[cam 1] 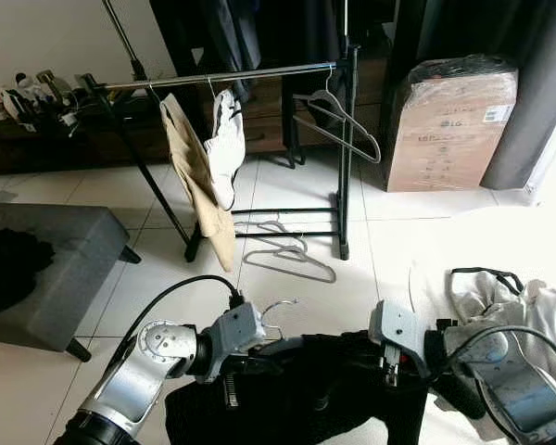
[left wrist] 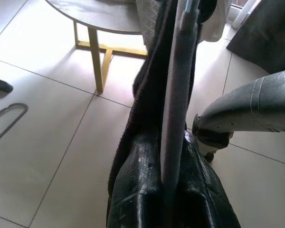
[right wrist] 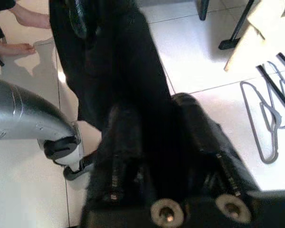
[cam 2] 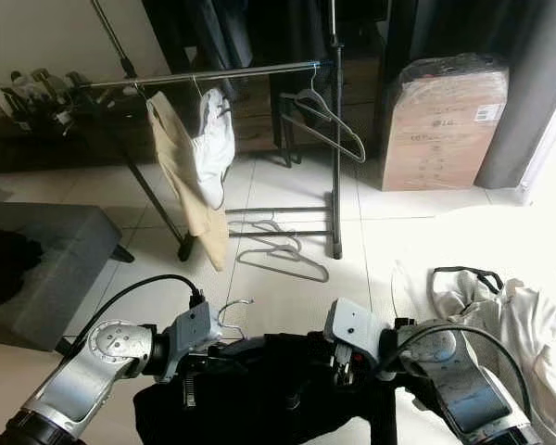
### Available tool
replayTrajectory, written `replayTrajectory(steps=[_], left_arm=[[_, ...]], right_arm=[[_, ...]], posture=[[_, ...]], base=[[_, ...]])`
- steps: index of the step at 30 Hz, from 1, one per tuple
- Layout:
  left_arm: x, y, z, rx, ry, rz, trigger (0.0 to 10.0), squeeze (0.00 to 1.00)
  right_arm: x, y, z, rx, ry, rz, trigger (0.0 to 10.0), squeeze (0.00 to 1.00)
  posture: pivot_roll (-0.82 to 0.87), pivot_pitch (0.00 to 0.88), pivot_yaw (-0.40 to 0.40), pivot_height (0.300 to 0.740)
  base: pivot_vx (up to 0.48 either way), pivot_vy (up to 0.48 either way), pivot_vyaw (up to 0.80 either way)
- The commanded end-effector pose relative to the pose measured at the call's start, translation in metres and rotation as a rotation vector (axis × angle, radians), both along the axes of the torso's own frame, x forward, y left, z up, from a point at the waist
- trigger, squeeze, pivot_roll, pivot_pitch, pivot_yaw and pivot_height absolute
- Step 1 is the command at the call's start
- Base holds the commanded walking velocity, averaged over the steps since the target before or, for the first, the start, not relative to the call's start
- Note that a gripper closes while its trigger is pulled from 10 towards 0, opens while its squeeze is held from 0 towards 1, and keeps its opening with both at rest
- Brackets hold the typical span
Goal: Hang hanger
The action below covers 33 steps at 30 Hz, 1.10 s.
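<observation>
Left gripper (left wrist: 173, 185): jaws clamping on the grey hanger (left wrist: 178, 95), which is carrying a black garment (cam 1: 334, 394).
Right gripper (right wrist: 147, 156): jaws gripping the garment's other side.
Hanger location: low between both grippers, well short of the clothes rail (cam 1: 222, 76).
Rail: a beige garment (cam 1: 199, 176) is hanging beside a white one (cam 1: 227, 144).

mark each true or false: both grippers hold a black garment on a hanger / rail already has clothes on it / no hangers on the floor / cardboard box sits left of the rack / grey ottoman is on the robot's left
1. True: the left gripper and right gripper both grip the black garment on a hanger.
2. True: a beige garment and a white garment hang on the rail.
3. False: grey hangers lie on the floor by the rack's base.
4. False: the cardboard box stands to the right of the rack.
5. True: the grey ottoman is on the left.
</observation>
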<state>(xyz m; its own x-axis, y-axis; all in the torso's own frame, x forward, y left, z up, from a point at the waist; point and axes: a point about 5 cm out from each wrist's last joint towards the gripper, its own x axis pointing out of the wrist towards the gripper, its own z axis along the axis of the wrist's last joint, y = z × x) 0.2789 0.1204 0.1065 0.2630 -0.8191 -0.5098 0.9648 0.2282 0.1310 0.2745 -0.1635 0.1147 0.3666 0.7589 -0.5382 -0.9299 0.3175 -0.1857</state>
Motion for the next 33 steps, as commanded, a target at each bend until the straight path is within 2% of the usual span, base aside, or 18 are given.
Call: replayTrajectory(steps=[1,4,7,9,11,14,15,16,17,18,23,27,33], left_arm=[[0.000,0.007,-0.003,0.006,0.025,0.040,0.0,0.00],[-0.003,0.007,-0.004,0.006,0.045,0.022,0.0,0.00],[-0.005,0.007,-0.004,0.011,0.052,0.009,0.0,0.00],[-0.004,0.008,-0.004,0.018,0.043,0.034,0.0,0.00],[-0.001,0.011,-0.005,0.021,0.030,0.086,0.0,0.00],[0.000,0.011,-0.005,0.017,0.027,0.102,0.0,0.00],[0.002,0.011,-0.006,0.012,0.011,0.137,0.0,0.00],[0.004,0.011,-0.006,0.011,0.003,0.153,0.0,0.00],[0.005,0.011,-0.007,0.007,-0.005,0.168,0.0,0.00],[0.007,0.009,-0.006,-0.005,-0.013,0.194,0.0,0.00],[0.010,0.003,-0.007,-0.015,-0.023,0.227,0.0,0.00],[0.014,0.002,-0.008,-0.011,-0.040,0.263,0.0,0.00],[0.025,0.001,-0.006,-0.039,-0.061,0.375,0.0,0.00]], right_arm=[[-0.006,0.010,0.001,0.039,0.006,0.055,10.0,1.00],[-0.009,0.011,0.001,0.030,0.027,0.088,10.0,1.00],[-0.011,0.011,-0.003,-0.019,0.048,0.121,10.0,1.00],[-0.009,0.010,-0.004,-0.039,0.039,0.115,10.0,1.00],[-0.001,0.011,0.002,-0.007,-0.013,0.054,10.0,1.00],[0.001,0.011,0.004,-0.001,-0.028,0.043,10.0,1.00],[0.006,0.010,0.006,-0.002,-0.070,-0.020,10.0,0.39],[0.008,0.010,0.007,-0.005,-0.093,-0.052,10.0,0.39],[0.011,0.009,0.008,-0.006,-0.111,-0.095,10.0,0.00],[0.013,0.010,0.008,-0.003,-0.118,-0.160,10.0,0.00],[0.007,0.016,0.009,0.039,-0.137,-0.229,10.0,0.00],[0.003,0.018,0.002,0.010,-0.130,-0.343,10.0,0.00],[-0.009,0.026,-0.004,0.012,-0.088,-0.371,10.0,0.00]], posture=[[-0.16,0.137,0.153,0.740],[-0.16,0.138,0.152,0.740],[-0.16,0.136,0.150,0.740],[-0.16,0.136,0.150,0.740],[-0.16,0.136,0.152,0.740],[-0.16,0.136,0.152,0.740],[-0.16,0.134,0.149,0.740],[-0.16,0.134,0.149,0.740],[-0.16,0.133,0.148,0.740],[-0.16,0.132,0.149,0.740],[-0.17,0.128,0.150,0.740],[-0.18,0.125,0.149,0.740],[-0.18,0.119,0.150,0.740]], base=[[0.000,0.000,0.00],[0.000,0.000,0.00],[0.000,0.000,0.00],[0.000,0.000,0.00],[0.000,0.000,0.00],[0.000,0.000,0.00],[0.000,0.000,0.00],[0.000,0.000,0.00],[0.000,0.000,0.00],[0.000,0.000,0.00],[0.000,0.000,0.00],[0.000,0.000,0.00],[0.000,0.000,0.00]])
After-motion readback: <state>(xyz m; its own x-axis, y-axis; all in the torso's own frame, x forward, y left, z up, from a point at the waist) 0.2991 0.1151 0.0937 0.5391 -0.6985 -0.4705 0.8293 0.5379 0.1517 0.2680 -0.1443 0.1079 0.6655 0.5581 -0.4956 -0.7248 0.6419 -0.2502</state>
